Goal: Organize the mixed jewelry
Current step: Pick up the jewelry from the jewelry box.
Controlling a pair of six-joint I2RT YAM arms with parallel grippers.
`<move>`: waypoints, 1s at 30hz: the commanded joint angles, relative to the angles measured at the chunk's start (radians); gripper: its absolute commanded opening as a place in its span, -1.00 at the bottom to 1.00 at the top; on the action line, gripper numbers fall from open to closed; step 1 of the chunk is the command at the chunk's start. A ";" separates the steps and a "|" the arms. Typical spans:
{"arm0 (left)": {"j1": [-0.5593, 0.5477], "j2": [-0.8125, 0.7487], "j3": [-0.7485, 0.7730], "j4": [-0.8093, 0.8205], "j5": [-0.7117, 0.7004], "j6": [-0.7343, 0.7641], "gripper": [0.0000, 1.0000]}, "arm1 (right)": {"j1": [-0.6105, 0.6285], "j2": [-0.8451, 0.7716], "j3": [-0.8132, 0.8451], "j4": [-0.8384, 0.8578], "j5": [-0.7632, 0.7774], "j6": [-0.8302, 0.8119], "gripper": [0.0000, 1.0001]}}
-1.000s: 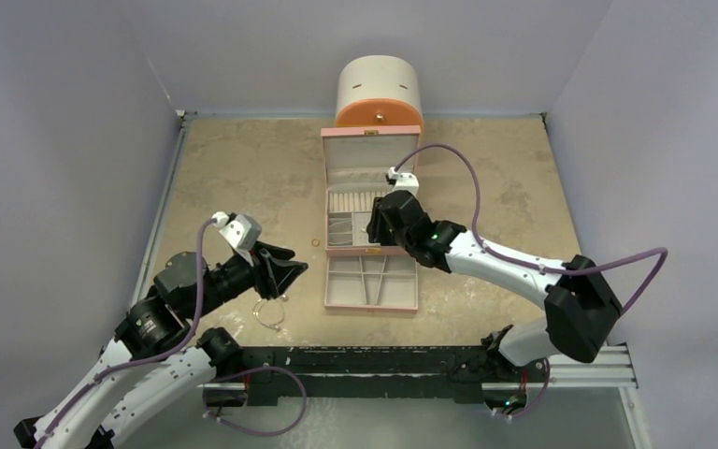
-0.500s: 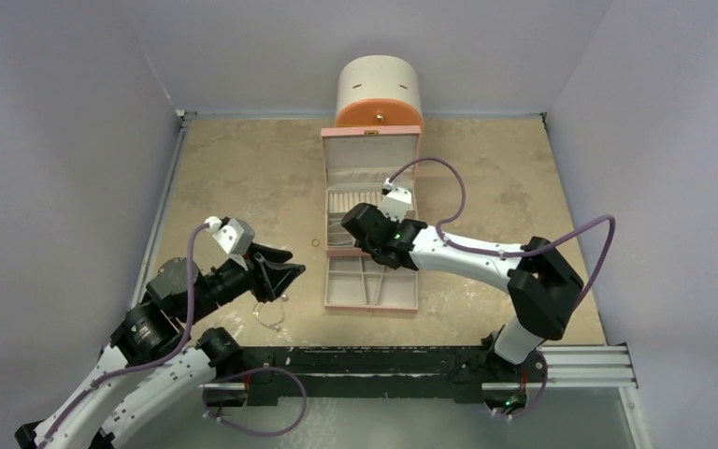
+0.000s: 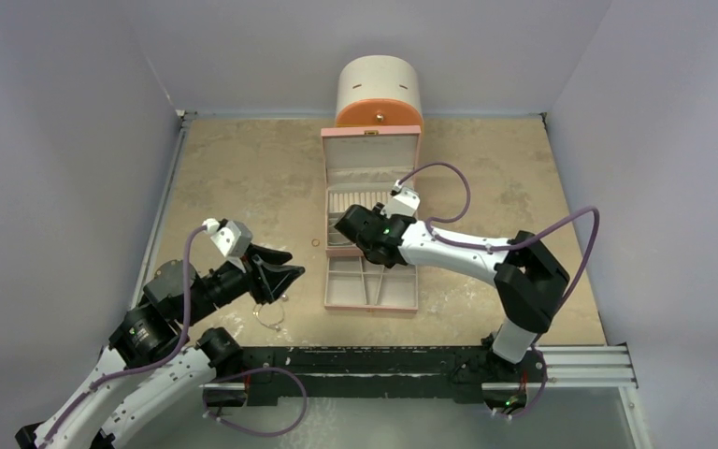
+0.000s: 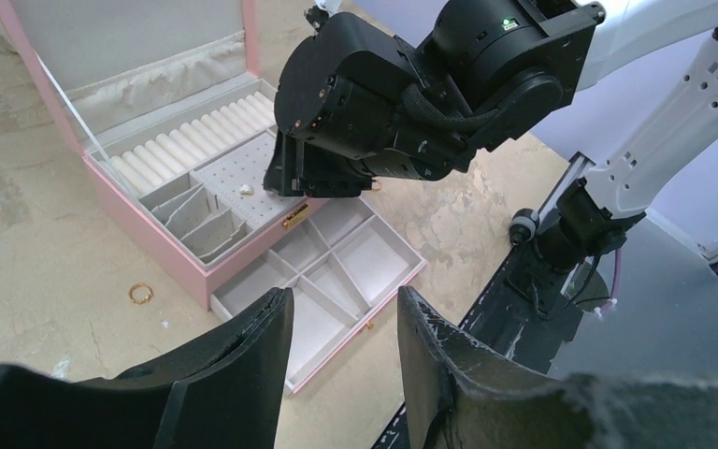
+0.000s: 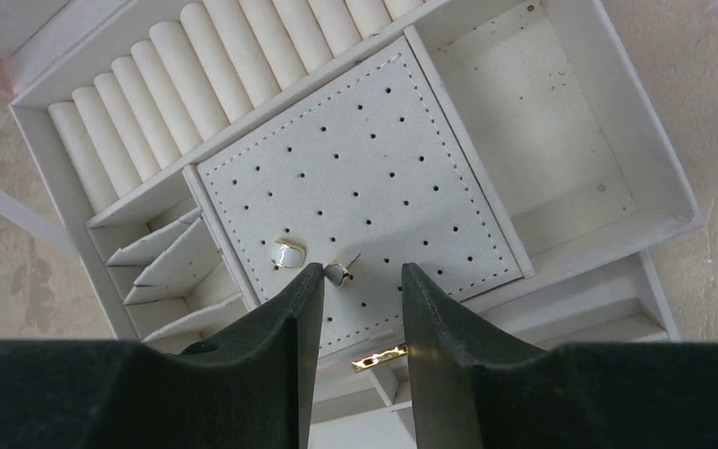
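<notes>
Two pearl-and-gold studs lie on the perforated pad of the pink jewelry box [image 5: 355, 168]: one [image 5: 288, 253] left of my right gripper's fingers, one [image 5: 338, 273] tilted, right beside the left fingertip. My right gripper [image 5: 362, 276] hangs open over that pad with nothing between its jaws. A small coppery ring [image 3: 315, 242] lies on the table left of the box and also shows as the ring [image 4: 140, 294] in the left wrist view. The thin wire bangle [image 3: 267, 314] lies under my left arm. My left gripper [image 3: 292, 264] hovers open and empty left of the box.
The box's lower drawer [image 3: 371, 281] is pulled out toward the arms, its compartments bare. A round cream-and-orange drawer cabinet [image 3: 379, 94] stands behind the raised box lid [image 3: 371, 154]. Grey walls close in the table on both sides.
My right arm has turned over the box, its gripper now over the left part of the stud pad. The left arm has barely shifted.
</notes>
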 commanded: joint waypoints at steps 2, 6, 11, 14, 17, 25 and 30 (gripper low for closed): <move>0.000 -0.007 0.000 0.052 0.016 0.018 -0.11 | 0.003 0.015 0.053 -0.077 0.063 0.088 -0.22; 0.000 -0.008 0.000 0.054 0.018 0.018 -0.11 | 0.004 0.024 0.070 -0.086 0.066 0.102 -0.22; 0.000 -0.010 -0.001 0.054 0.022 0.020 -0.11 | 0.009 0.039 0.095 -0.095 0.067 0.109 -0.22; 0.001 -0.012 -0.001 0.055 0.024 0.020 -0.11 | 0.011 0.050 0.109 -0.106 0.071 0.114 -0.22; 0.000 -0.013 -0.002 0.055 0.026 0.020 -0.11 | 0.011 0.068 0.130 -0.131 0.073 0.133 -0.23; 0.001 -0.021 -0.004 0.057 0.033 0.021 -0.11 | 0.016 0.118 0.204 -0.266 0.091 0.239 -0.29; 0.001 -0.027 -0.004 0.058 0.036 0.023 -0.10 | 0.023 0.140 0.226 -0.316 0.095 0.289 -0.33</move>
